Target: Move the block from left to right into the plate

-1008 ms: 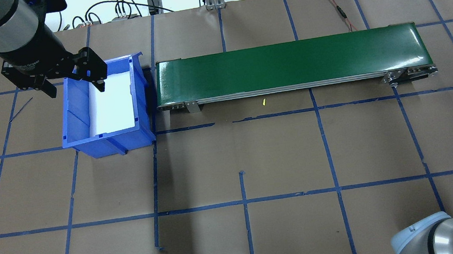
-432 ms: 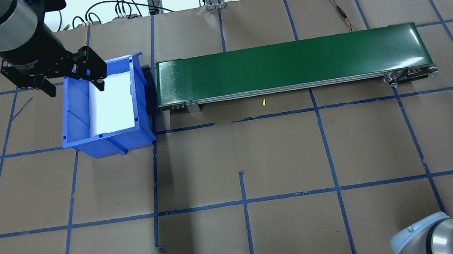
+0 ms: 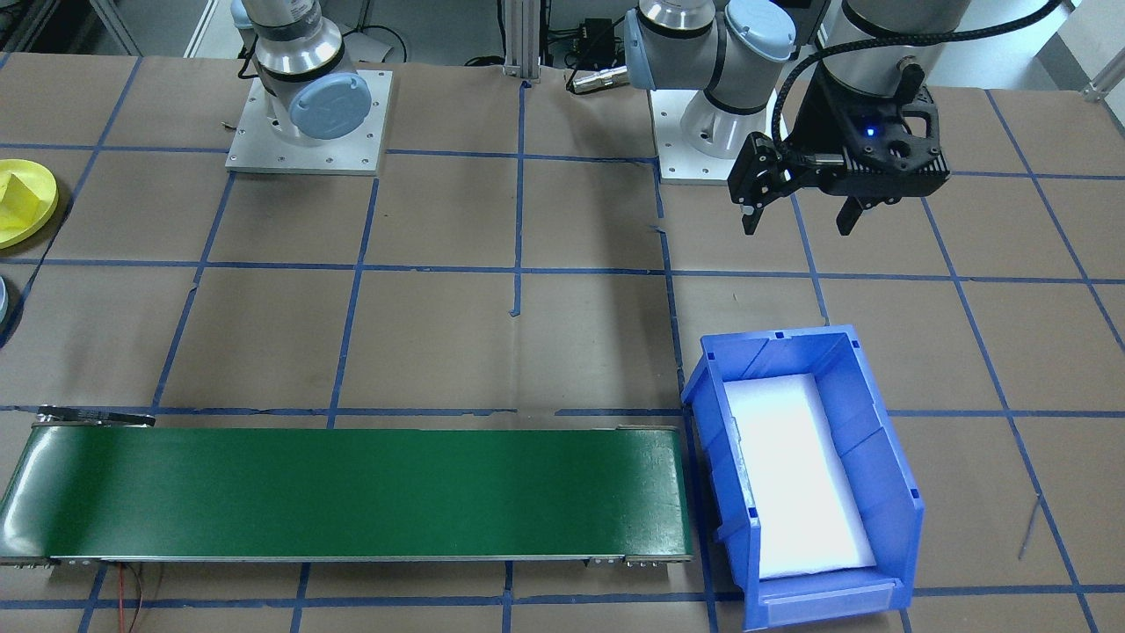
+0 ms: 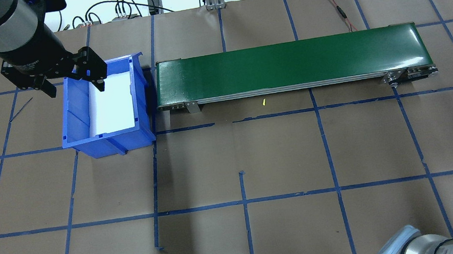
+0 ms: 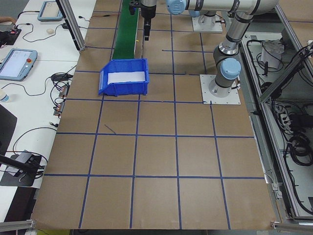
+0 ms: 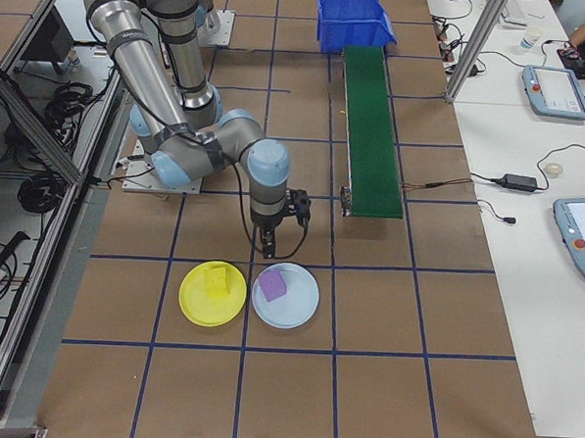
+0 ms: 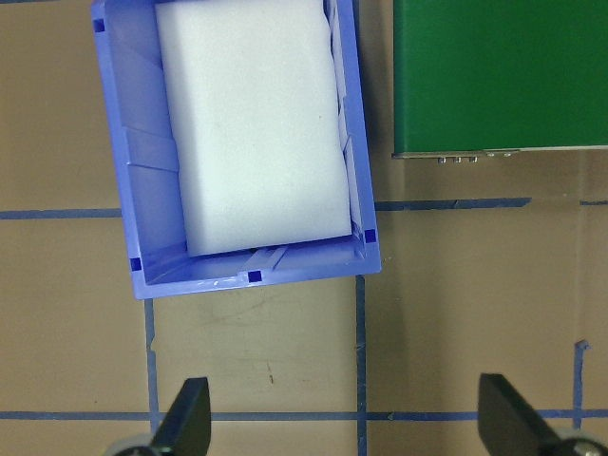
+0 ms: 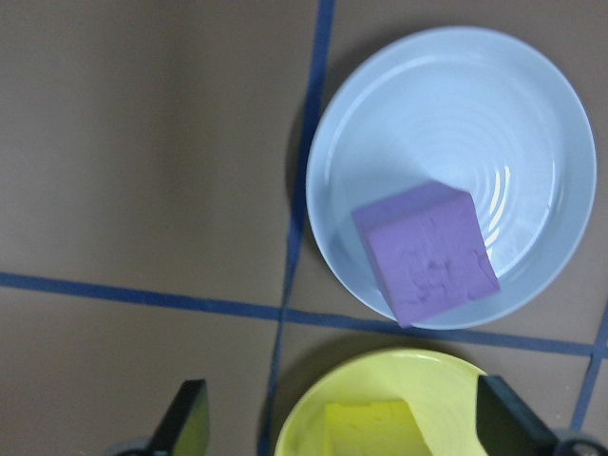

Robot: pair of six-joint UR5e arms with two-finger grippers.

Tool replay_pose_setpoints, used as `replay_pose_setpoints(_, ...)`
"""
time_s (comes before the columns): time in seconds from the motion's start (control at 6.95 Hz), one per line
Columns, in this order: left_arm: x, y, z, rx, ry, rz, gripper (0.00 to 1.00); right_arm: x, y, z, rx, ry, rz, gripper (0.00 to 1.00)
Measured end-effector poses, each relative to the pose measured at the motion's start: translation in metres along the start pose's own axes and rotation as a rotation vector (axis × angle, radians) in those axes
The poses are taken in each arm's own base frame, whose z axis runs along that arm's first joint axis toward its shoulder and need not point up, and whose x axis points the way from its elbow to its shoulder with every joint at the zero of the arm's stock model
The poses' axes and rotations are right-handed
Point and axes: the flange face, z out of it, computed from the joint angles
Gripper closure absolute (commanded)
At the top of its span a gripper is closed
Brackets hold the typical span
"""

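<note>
The yellow plate [image 6: 192, 300] lies on the table's right side with a yellow block [image 6: 216, 281] in it. Beside it, a pale blue plate [image 6: 308, 303] holds a purple block [image 6: 272, 287]. My right gripper [image 8: 347, 427] hangs open and empty above the table beside both plates; the wrist view shows the yellow plate [image 8: 427, 375], yellow block [image 8: 370, 427] and purple block [image 8: 426, 249] below it. My left gripper [image 4: 76, 88] is open and empty, raised beside the near end of the blue bin [image 4: 76, 118].
The blue bin [image 3: 870, 440] holds a white foam pad [image 3: 791, 475] and nothing else. A long green conveyor belt [image 4: 287, 62] runs from the bin toward the right. Brown paper with blue tape lines covers the table.
The right arm's elbow at the bottom right of the overhead view has slid down and partly out of frame. The left gripper has hardly moved.
</note>
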Motion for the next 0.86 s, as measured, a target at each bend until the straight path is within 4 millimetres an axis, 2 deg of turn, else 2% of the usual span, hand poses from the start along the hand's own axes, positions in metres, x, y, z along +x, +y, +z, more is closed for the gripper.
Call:
replay_pose_setpoints(0.14,0.0,0.0,0.0,-0.001,0.0,0.0,0.0,-0.067,-0.047,-0.035,0.007,0.003,0.036,0.0)
replay_pose_setpoints(0.29,0.0,0.0,0.0,-0.001,0.0,0.0,0.0,-0.131,-0.08,-0.065,0.006,-0.004,0.091,0.0)
replay_pose_setpoints(0.43,0.0,0.0,0.0,-0.001,0.0,0.0,0.0,-0.196,-0.103,-0.094,-0.006,-0.017,0.156,0.0)
replay_pose_setpoints(0.58,0.0,0.0,0.001,-0.001,0.0,0.0,0.0,-0.256,-0.113,-0.122,-0.02,-0.026,0.211,0.0)
replay_pose_setpoints(0.72,0.0,0.0,0.001,-0.002,-0.001,0.0,0.0,-0.308,-0.115,-0.144,-0.021,-0.038,0.255,0.0)
replay_pose_setpoints(0.86,0.0,0.0,0.001,-0.001,-0.001,-0.001,0.0,-0.353,-0.114,-0.155,-0.015,-0.054,0.28,0.0)
